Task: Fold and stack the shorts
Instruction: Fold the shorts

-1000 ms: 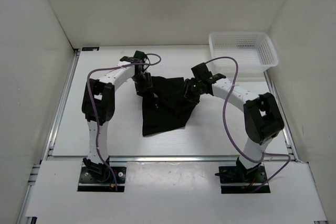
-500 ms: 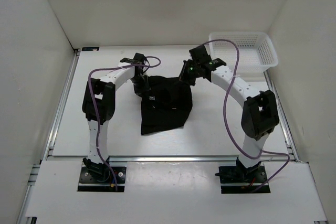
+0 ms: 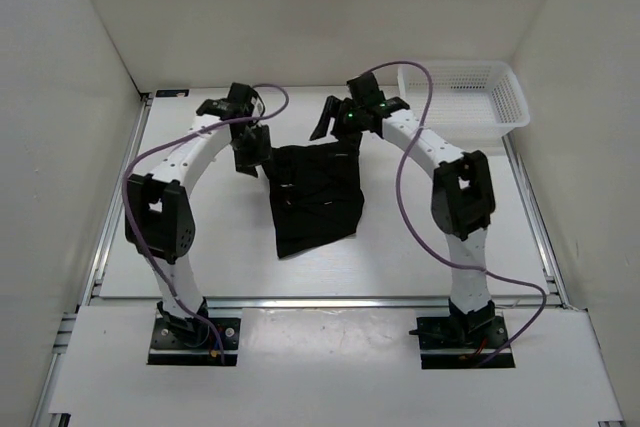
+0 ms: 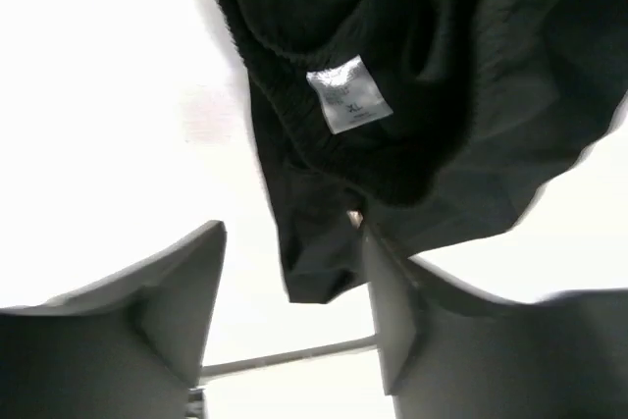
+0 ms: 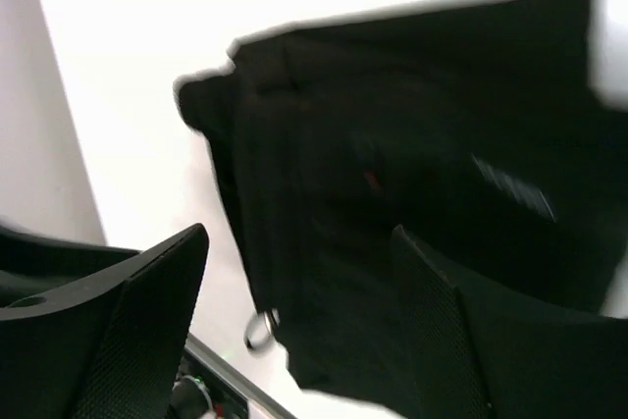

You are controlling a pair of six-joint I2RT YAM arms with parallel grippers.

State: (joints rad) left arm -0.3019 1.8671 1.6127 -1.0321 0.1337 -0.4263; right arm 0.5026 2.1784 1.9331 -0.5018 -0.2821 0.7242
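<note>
Top external view: left gripper [image 3: 250, 150] and right gripper [image 3: 334, 121], shut a moment ago, now gape wide at the folded black shorts' [image 3: 318, 202] far edge

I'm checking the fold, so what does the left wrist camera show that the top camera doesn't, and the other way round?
Only the left wrist view shows the white size label at the waistband of the shorts. Only the top view shows the white basket at the far right, the right gripper and the garment's whole outline. Both show the black shorts lying on the white table, with the left gripper open at their edge.
</note>
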